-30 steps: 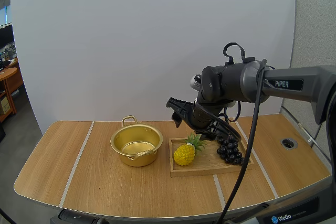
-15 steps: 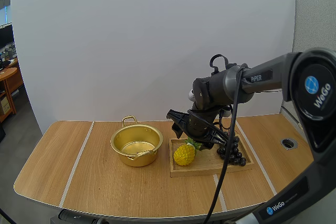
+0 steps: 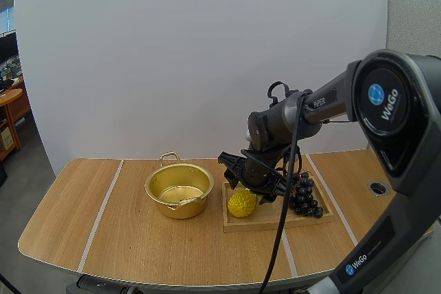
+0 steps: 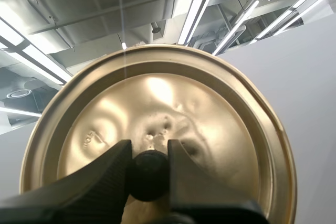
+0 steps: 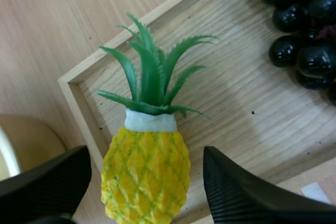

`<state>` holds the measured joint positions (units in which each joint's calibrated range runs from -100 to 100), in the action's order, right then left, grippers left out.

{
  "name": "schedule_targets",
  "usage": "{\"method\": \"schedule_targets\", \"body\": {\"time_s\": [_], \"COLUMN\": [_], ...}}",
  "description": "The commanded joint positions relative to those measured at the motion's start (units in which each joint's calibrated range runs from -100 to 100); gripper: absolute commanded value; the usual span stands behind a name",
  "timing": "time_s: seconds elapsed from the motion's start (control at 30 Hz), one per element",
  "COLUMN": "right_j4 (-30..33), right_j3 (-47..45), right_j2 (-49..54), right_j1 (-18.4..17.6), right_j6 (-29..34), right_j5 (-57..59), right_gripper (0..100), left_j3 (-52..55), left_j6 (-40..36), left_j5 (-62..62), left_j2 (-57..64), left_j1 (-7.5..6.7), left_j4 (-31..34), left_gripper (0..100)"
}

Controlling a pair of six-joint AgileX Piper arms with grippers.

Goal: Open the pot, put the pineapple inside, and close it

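spread wide at the right end effector (image 5: 147, 153), with 1 black finger to each side of the pineapple (image 5: 144, 187) and neither yet touching its yellow body. lower a little, centre on the widest part of the body below the white collar, then close slowly and evenly. avoid pinching the green leaves, likely too springy to hold. keep clear of the grapes (image 5: 304, 14) lying near on the same wooden tray (image 5: 236, 114), and of the tray's raised lip close by the fruit's base. lift straight up before swinging across to the pot (image 3: 180, 208), standing open near the middle of the table (image 3: 138, 253), just to the tray's left, with the tray between the pot and the table's right edge. release low over the pot's mouth, not from height, to avoid a bounce off the rim.

clamped at the left end effector (image 4: 148, 153) on the black knob (image 4: 149, 174) of the gold lid (image 4: 157, 93), held up in the air. hold firm there, out of the right arm's path, until the pineapple sits inside.
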<state>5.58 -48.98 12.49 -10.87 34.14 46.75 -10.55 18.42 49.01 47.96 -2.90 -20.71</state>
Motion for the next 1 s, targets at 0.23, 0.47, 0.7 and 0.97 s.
{"method": "schedule_targets", "body": {"time_s": [0.23,0.47,0.7,0.97], "right_j4": [0.8,0.8,0.8,0.8], "right_j3": [0.3,0.3,1.6,3.8], "right_j2": [-4.0,-7.6,-8.1,-7.2], "right_j1": [-0.2,-0.2,-0.2,-0.5], "right_j6": [0.9,0.9,1.3,0.9], "right_j5": [-5.5,-7.9,-6.2,-3.0], "right_gripper": [100,100,100,0], "left_j3": [-0.4,-0.4,-0.4,-0.4], "left_j6": [-0.4,-0.4,-0.4,-0.4], "left_j5": [-2.0,-2.0,-2.0,-2.0], "left_j2": [0.2,0.2,0.2,0.2], "left_j1": [0.01,0.01,0.01,0.01], "left_j4": [0.2,0.2,0.2,0.2], "left_gripper": [0,0,0,0]}}
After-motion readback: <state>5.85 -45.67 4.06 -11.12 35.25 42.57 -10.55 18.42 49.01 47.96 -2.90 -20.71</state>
